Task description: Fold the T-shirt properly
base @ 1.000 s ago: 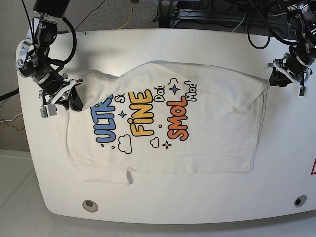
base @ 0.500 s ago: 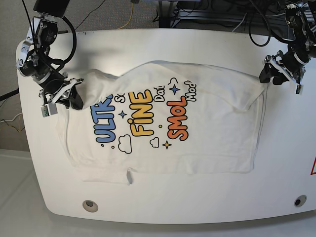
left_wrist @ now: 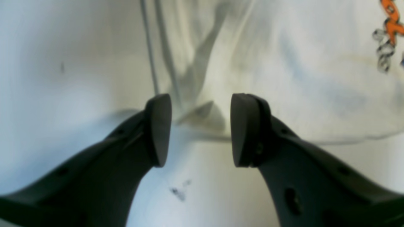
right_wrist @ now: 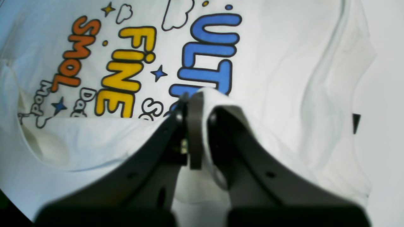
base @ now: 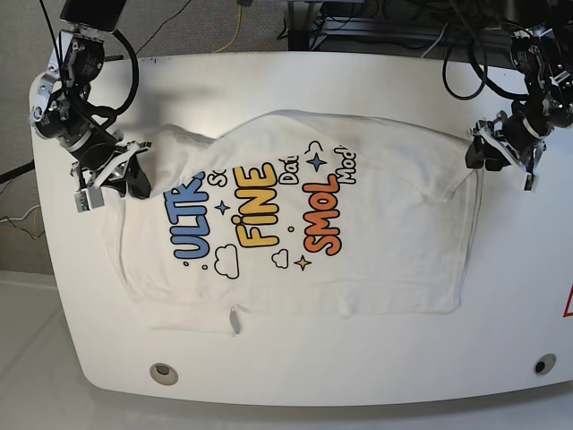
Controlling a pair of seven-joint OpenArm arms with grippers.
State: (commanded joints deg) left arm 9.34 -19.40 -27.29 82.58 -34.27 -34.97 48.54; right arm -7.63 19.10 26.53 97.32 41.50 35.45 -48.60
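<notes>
The white T-shirt [base: 376,260] lies spread on the white table [base: 295,376], print facing up, its top part folded over the lettering. In the base view my right gripper [base: 136,183] sits at the shirt's left edge. The right wrist view shows that gripper [right_wrist: 202,105] shut on a raised fold of the T-shirt [right_wrist: 277,63], near a small black tag [right_wrist: 356,122]. My left gripper [base: 474,154] stands open at the shirt's right corner. In the left wrist view that gripper [left_wrist: 200,129] frames the corner of the T-shirt [left_wrist: 284,78] lying between and beyond its fingers.
Two round holes [base: 163,373] [base: 539,365] sit near the table's front edge. Cables and equipment [base: 376,27] crowd the floor behind the table. A red mark [base: 568,305] shows at the right edge. Bare table surface lies in front of the shirt.
My left gripper has moved left across the table to the shirt's right corner. The right gripper has stayed put, still shut on the fabric.
</notes>
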